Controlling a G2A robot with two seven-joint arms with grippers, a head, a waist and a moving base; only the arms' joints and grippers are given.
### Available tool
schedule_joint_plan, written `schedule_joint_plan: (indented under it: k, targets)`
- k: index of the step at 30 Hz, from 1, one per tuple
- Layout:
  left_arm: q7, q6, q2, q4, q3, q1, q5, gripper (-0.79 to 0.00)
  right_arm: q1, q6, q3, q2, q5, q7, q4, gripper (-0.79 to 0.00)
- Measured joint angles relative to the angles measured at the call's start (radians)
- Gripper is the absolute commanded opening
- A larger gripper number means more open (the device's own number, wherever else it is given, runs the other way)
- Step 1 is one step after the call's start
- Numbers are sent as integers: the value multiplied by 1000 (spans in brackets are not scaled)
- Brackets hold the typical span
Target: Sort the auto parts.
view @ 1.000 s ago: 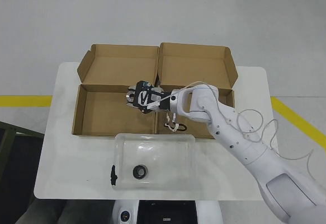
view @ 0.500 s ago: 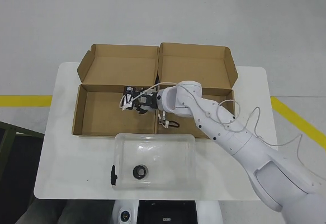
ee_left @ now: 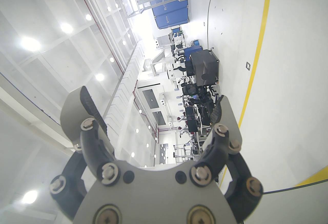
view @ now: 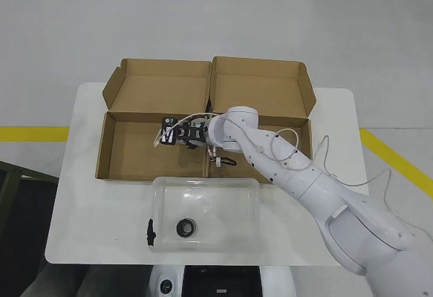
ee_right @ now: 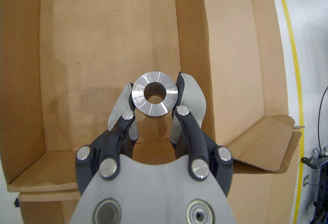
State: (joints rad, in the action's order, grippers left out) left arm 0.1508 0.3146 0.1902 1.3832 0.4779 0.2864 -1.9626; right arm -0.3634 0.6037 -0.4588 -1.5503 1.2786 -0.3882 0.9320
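While the right gripper hangs over the left cardboard box, its fingers are pinched on the metal bushing, one pad on each side of the rim, with the bore facing the wrist camera.

Step in hand, by my reading: carrying the bushing to its box, release not yet made. The box lies toward the far left corner of the table, flaps open. The part is held near the wall shared with the second box; its height over the floor is hard to judge.

Next move calls for lowering close and opening gently. A round, heavy-looking piece could roll or dent the card.

Materials:
- **Bushing:** short thick cylinder, machined bright, faint radial marks on the face, smooth round bore.
- **Boxes:** plain brown corrugated card, matte.
- **Clear plastic bin:** at the table's near edge, glossy walls. It holds a dark ring; a small black piece lies just outside its left edge.

Left gripper: spread wide, nothing between its fingers, aimed away from the table.
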Motion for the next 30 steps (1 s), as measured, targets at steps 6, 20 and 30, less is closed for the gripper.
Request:
schedule_joint_plan:
  k: [6,20,30]
  targets:
    - [0,0,0,0,0,0,0,0,9,6,6,-20,16,-21,-32,-705]
    - [0,0,0,0,0,0,0,0,15,11,11,-56,71,-45,-92,-529]
    - [0,0,0,0,0,0,0,0,17,15,-20,-59,99,-45,-73,-523]
